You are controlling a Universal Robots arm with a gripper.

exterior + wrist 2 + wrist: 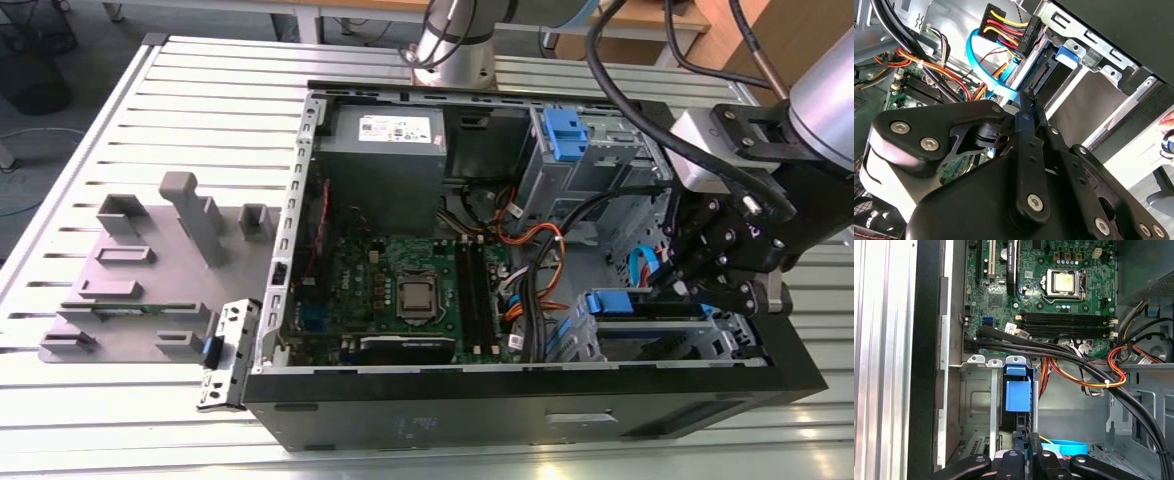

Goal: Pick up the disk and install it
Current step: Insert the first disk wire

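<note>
The disk (pixel 611 301) sits on edge inside the metal drive bay (pixel 654 335) at the case's front corner, on the exterior view's right. Its blue bracket (pixel 1017 390) shows in the bay slot in the first wrist view. In the second wrist view the disk's connector edge (pixel 1042 75) and blue bracket tab (pixel 1066 53) show. My gripper (pixel 683 288) hangs over the bay, right at the disk's connector end. Its two thin black fingers (pixel 1024 107) stand pressed together, shut, with nothing seen between them. The gripper's (pixel 1026 439) tips sit just behind the disk.
Black cable bundles (pixel 1089 367), orange-red wires (pixel 1114 365) and a light blue data cable (pixel 981 65) run close beside the bay. A black power plug (pixel 1021 30) hangs above the disk's end. Motherboard (pixel 400 285), grey power-supply box (pixel 380 150), upper blue caddy (pixel 563 135). Grey fixture (pixel 134 270) outside the case.
</note>
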